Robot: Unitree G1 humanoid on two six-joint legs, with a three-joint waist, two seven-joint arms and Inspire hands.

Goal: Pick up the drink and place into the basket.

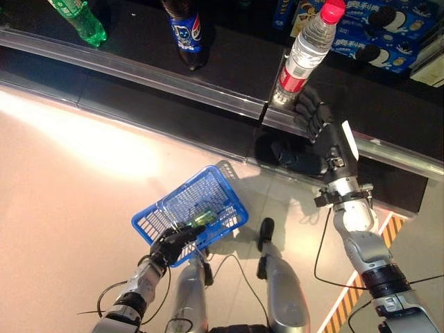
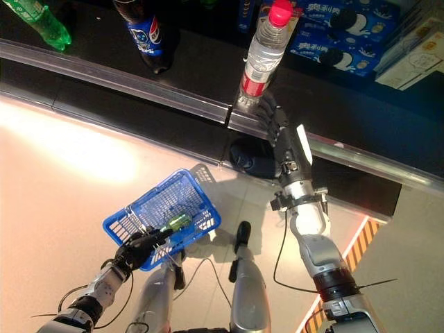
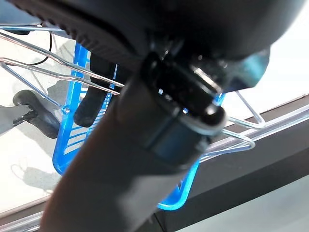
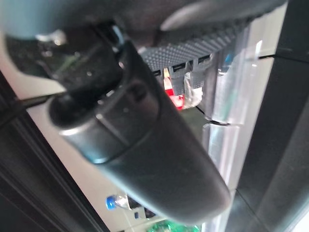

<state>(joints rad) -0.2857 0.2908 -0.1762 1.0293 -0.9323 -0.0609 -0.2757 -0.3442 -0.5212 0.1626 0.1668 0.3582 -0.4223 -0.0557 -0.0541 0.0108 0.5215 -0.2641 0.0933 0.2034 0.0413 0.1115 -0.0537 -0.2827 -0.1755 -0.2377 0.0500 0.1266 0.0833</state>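
I see my right hand [image 1: 313,114] up at the front edge of the shelf [image 1: 173,80], right beside the bottom of the water bottle [image 1: 305,52]; its fingers look bent near the bottle, but I cannot tell if they grip it; the bottle has a red cap and red label and stands upright on the shelf. A cola bottle [image 1: 186,31] and a green bottle [image 1: 80,19] stand on the shelf too, well apart from the water bottle. My left hand [image 1: 173,243] is curled round the wire handle of the blue basket [image 1: 191,208], held low in front of the shelf; a small green thing [image 1: 203,217] lies inside the basket.
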